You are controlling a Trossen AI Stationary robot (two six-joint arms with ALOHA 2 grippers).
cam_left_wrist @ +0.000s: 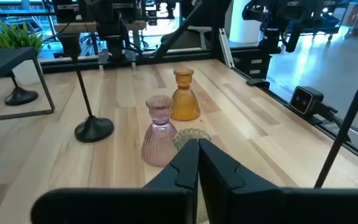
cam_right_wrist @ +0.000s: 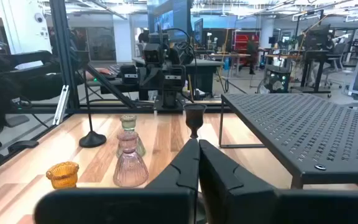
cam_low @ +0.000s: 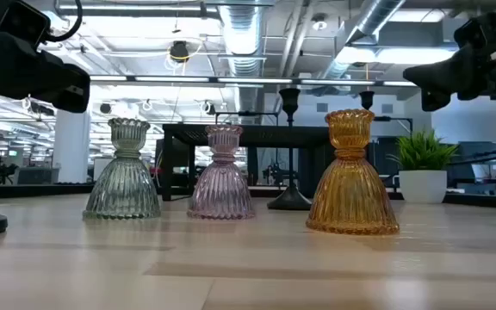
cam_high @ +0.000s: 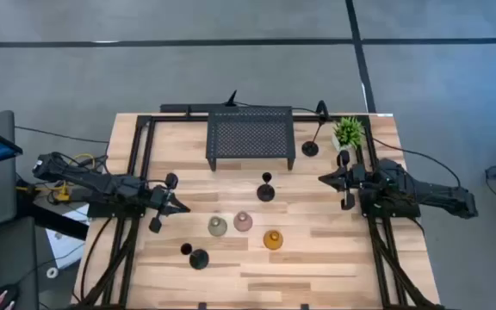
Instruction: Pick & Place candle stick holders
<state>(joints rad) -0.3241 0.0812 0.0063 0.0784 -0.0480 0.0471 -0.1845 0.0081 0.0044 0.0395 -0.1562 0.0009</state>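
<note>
Ribbed glass, in three tints, makes up the short row at the middle of the pale wooden tabletop: the squat green glass candle holder, the squat pink glass candle holder just beside it, and the squat amber glass candle holder a little apart. All three stand upright and free, so I judge no pick has begun.

One tall black thin-stemmed candle holder with a round base stands between that row and the black perforated metal rack. A second black stemmed holder sits near the front left, and a third black stemmed holder stands right of the rack, near the small green potted plant.

The left gripper hovers left of the glass row, pointing at it, fingers pressed together and holding nothing. The right gripper waits right of the central stemmed holder, likewise clenched on nothing. Both likely sit poised to approach.

From above, spacing reads plainly but shapes do not. The table-level camera shows the fluted skirts and cup tops. The left wrist camera shows the green holder mostly hidden behind that arm's own fingers.
</note>
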